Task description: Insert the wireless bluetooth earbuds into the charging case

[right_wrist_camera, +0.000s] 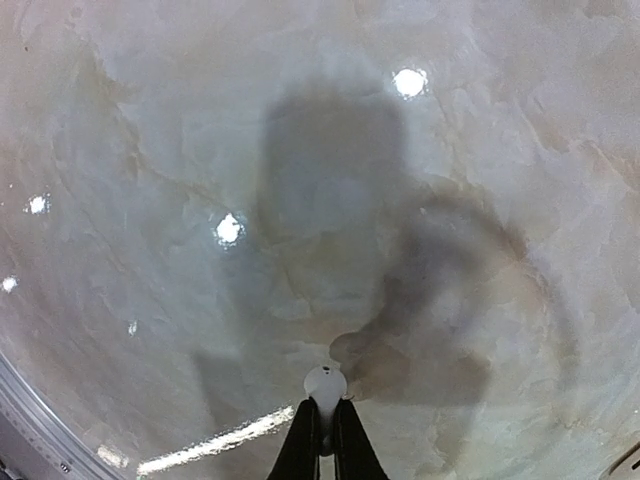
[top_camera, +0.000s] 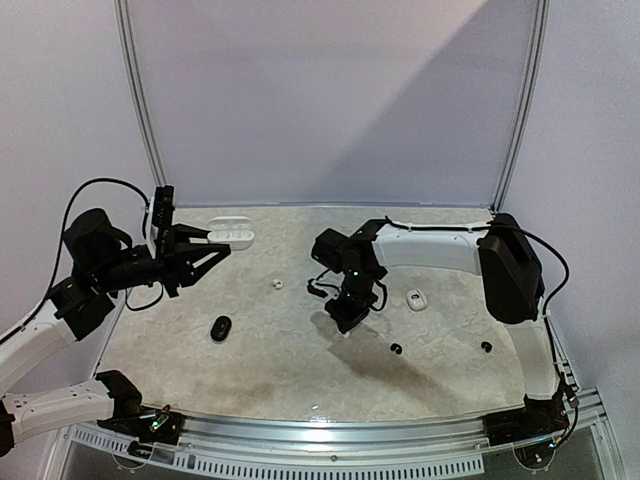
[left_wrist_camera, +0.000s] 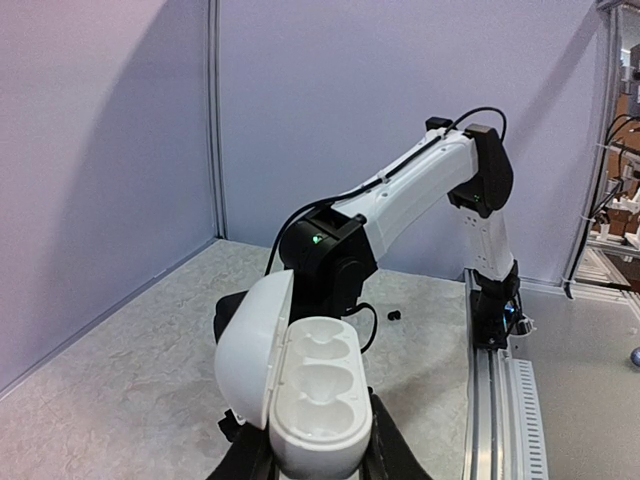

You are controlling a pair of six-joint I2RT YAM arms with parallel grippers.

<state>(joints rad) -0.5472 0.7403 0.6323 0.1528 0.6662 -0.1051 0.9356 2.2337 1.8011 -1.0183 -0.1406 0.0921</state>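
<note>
Right hand (right_wrist_camera: 324, 412) pinched shut on one white bud (right_wrist_camera: 325, 382), mid tabletop (top_camera: 300, 375). Left hand (top_camera: 212, 246), far left, grips one open white case (left_wrist_camera: 315, 400), three wells empty. On the tabletop: one loose white bud (top_camera: 277, 284), two black buds (top_camera: 396, 348) (top_camera: 486, 346), one black case (top_camera: 221, 328). White oval (top_camera: 416, 299) unclear.

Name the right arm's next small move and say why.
Probably carry the white earbud over to the open case: the right tool is shut on it, and the left tool holds the case up, empty inside.
</note>
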